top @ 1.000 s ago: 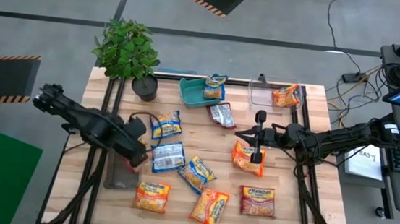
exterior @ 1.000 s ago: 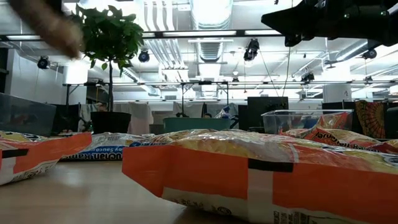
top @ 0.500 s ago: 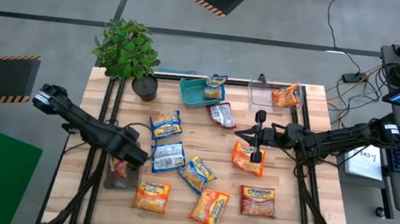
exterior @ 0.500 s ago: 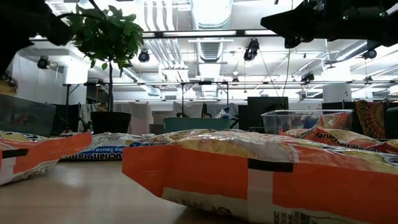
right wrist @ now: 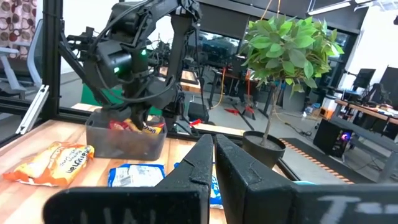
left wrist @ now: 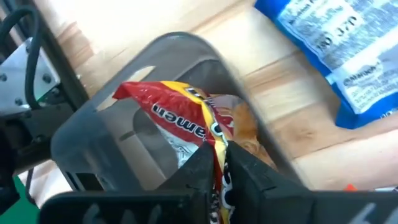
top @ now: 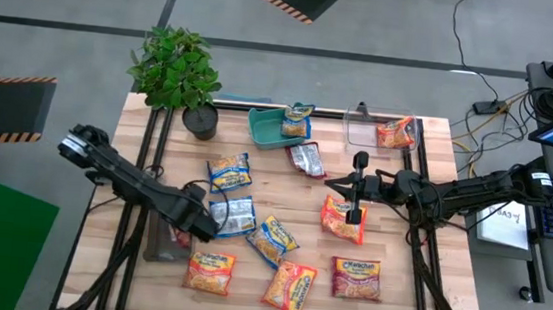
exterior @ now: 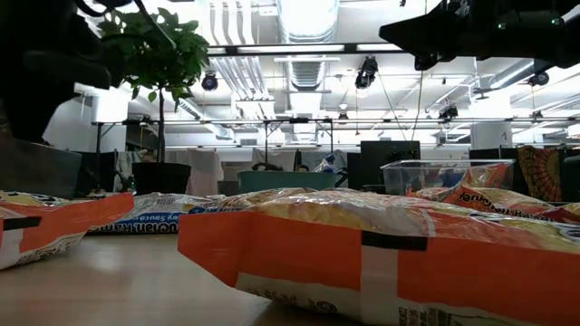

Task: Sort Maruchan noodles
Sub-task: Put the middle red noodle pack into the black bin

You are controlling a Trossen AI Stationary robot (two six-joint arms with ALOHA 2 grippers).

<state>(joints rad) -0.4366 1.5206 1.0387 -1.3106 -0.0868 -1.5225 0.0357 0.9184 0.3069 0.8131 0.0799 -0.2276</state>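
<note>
In the high view the left claw (top: pixel 186 229) sits at the lower left of the counter (top: pixel 415 288), over a clear bin (top: pixel 158 245) at the counter's left edge. The left wrist view shows its fingers pressed together on a red packet (left wrist: pixel 186 118) that hangs inside the bin (left wrist: pixel 112 124); the right wrist view shows the same red packet (right wrist: pixel 134 126) in the bin under that claw.

The right claw (top: pixel 357 187) hovers right of centre, above an orange packet (top: pixel 341 221). In the right wrist view its fingers (right wrist: pixel 193 165) lie close together with nothing between them.

The remaining noodle packets are spread over the counter. Two blue-and-white packets (top: pixel 231 171) (top: pixel 234 217) lie left of centre, and another blue one (top: pixel 274 239) lies just below centre. Orange packets (top: pixel 210 270) (top: pixel 290 287) sit along the lower edge, with a red packet (top: pixel 356 278) at lower right. A silvery packet (top: pixel 307 159) lies near the top centre. One packet (top: pixel 296 122) leans in the teal tray (top: pixel 261 126) at the top, and an orange packet (top: pixel 395 133) lies in a clear bin (top: pixel 359 132) at upper right. A potted plant (top: pixel 175 71) stands at the upper left corner.
</note>
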